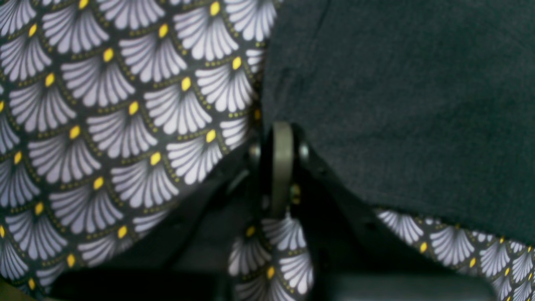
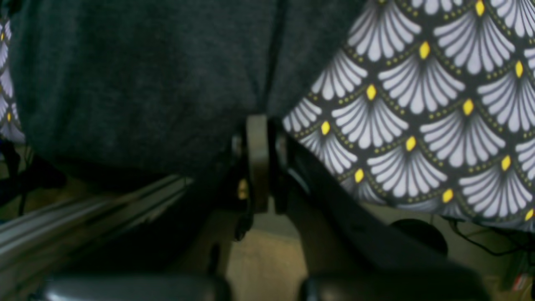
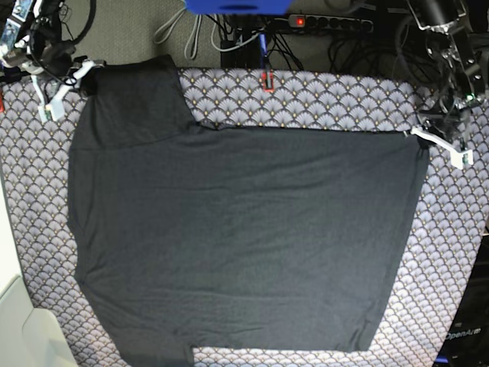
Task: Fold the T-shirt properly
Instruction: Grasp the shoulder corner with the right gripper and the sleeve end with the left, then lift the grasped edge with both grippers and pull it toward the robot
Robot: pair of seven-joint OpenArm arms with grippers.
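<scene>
The dark charcoal T-shirt [image 3: 244, 237] lies spread flat over the scallop-print tablecloth [image 3: 451, 252]. My left gripper [image 3: 422, 136] sits at the shirt's far right corner. In the left wrist view its fingers [image 1: 282, 129] are pressed together on the edge of the T-shirt [image 1: 418, 104], with tablecloth [image 1: 125, 125] beside it. My right gripper [image 3: 85, 73] is at the far left, on the sleeve. In the right wrist view it [image 2: 258, 123] is shut on the hem of the T-shirt [image 2: 146, 83], at the table's edge.
A power strip [image 3: 328, 23] and cables lie behind the table's far edge, beside a blue object [image 3: 237, 6]. A white surface [image 3: 19, 329] shows at the lower left. A metal rail [image 2: 83, 221] and floor show below the right gripper.
</scene>
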